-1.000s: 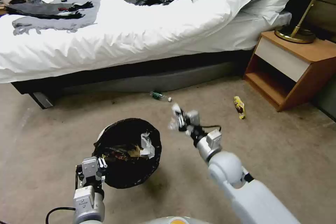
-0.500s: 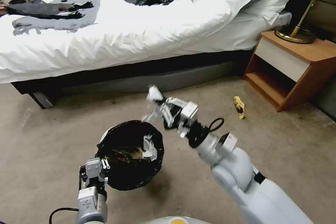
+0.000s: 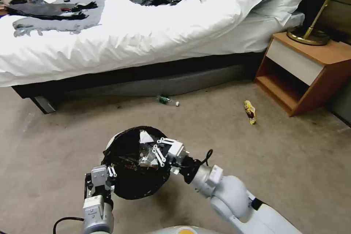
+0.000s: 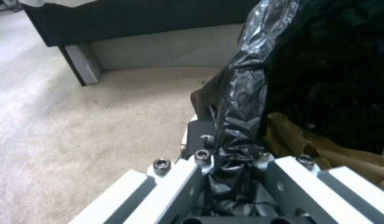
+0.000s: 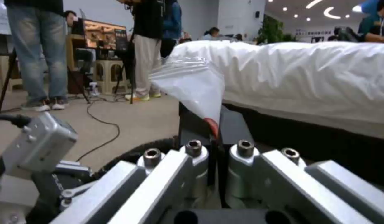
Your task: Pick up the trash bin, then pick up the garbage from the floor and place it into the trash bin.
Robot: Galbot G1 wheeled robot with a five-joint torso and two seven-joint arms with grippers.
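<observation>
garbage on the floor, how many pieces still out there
2: a small bottle on the carpet by the bed base, and a yellow wrapper near the nightstand. More could lie hidden behind the trash bin or arms.

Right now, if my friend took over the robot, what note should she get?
Left tool: shut on the bin's black liner at the rim, holding the bin up.
Right tool: over the bin's mouth, shut on a clear plastic wrapper, not yet released.
Done: some paper and a brown scrap lie in the bin.
Left: drop this wrapper, then fetch the small bottle by the bed and the yellow wrapper near the nightstand.
</observation>
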